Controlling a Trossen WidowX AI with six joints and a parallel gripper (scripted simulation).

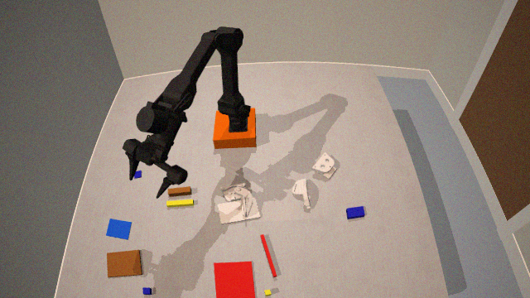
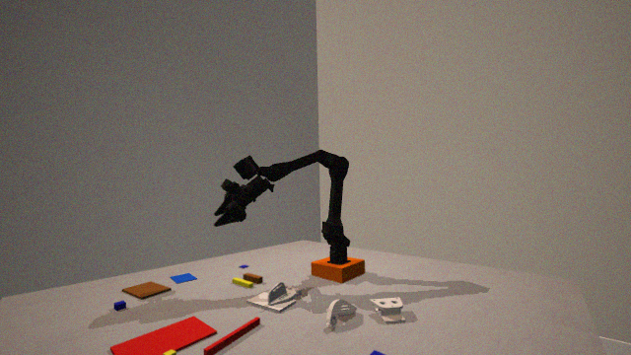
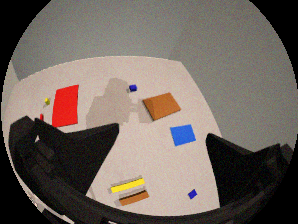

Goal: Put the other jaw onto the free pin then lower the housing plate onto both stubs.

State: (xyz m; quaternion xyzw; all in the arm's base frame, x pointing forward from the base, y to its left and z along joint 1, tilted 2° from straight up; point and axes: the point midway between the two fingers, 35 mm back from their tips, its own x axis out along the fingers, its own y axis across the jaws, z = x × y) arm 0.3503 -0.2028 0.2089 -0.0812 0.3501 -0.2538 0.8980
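Note:
My gripper is open and empty, high above the table at the left. The off-white base lies in the middle of the table, well away from my fingers. One jaw stands on it; its pins and teeth are too small to make out. The loose off-white jaw lies on the table right of the base. The off-white housing plate, with two holes, is farther right and looks raised or tilted. These parts are not visible in the wrist view.
A brown bar and yellow bar lie left of the base. A blue tile, brown block, red plate and red bar lie towards the front. A dark blue block lies right.

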